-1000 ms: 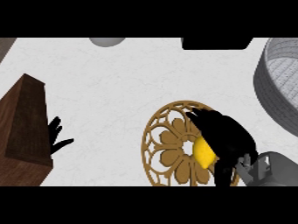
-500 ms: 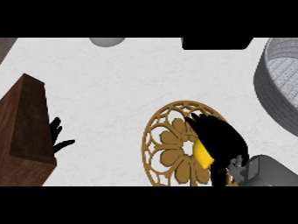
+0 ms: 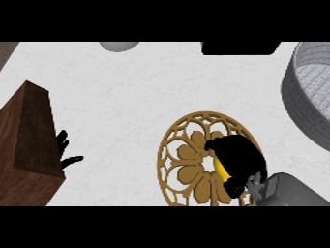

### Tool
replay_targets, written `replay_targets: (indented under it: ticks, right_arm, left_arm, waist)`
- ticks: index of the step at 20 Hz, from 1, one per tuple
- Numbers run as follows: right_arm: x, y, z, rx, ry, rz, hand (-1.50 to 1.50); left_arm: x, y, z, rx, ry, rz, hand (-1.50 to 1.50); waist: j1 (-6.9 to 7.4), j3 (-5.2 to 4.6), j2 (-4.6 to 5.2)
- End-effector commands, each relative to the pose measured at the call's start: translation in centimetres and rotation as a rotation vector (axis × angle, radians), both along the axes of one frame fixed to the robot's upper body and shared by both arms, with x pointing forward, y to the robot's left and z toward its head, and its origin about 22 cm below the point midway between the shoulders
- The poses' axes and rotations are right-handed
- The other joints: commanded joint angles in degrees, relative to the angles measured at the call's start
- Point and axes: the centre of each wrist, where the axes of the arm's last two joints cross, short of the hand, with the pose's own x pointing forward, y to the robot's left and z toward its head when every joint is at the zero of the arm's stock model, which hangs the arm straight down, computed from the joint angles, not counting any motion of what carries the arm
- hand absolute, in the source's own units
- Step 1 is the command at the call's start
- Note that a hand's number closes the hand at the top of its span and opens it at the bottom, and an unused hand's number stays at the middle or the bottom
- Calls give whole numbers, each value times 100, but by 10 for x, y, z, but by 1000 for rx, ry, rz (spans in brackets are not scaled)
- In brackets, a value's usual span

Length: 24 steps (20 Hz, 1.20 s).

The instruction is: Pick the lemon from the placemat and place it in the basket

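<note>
A yellow lemon [image 3: 221, 169] sits on a round gold openwork placemat [image 3: 188, 160], mostly hidden under the right hand [image 3: 237, 157], whose fingers curl around it. The grey basket [image 3: 317, 97] stands to the right, apart. The left hand [image 3: 64, 150] rests open beside a brown wooden block [image 3: 21, 145].

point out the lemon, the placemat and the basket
lemon [image 3: 221, 169]: head view, yellow sliver beside the right hand
placemat [image 3: 185, 160]: head view, gold petal pattern left of centre
basket [image 3: 303, 104]: head view, grey outer wall
</note>
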Motion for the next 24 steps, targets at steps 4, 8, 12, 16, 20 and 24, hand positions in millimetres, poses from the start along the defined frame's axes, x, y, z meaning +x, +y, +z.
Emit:
replay_targets:
  ticks: [4, 8, 12, 16, 20, 24]
  right_arm:
    - [19, -7, -7, -58, -91, 77, 150]
    - [9, -14, -6, -68, -86, 121, 150]
    - [-51, -58, -17, -22, -132, 95, 150]
    - [-87, -78, -17, 5, -151, 62, 150]
    - [-104, -97, -8, 71, -296, 38, 150]
    - [-105, -85, 4, 395, -376, -109, 150]
  left_arm:
    - [-24, -14, -28, -16, 129, -15, 0]
    - [-9, -3, -20, 7, 121, -1, 0]
    - [-18, 0, -25, 8, 121, 41, 0]
    - [-30, -9, -27, -23, 150, 30, 0]
    - [-18, 14, -21, -5, 129, 49, 0]
    - [-27, 7, -18, -6, 116, 52, 0]
  waist:
    - [52, -76, 64]
    - [-17, -77, 57]
    - [-215, -74, 24]
    - [-207, -76, 15]
    - [-228, -77, 20]
    - [-242, -69, 17]
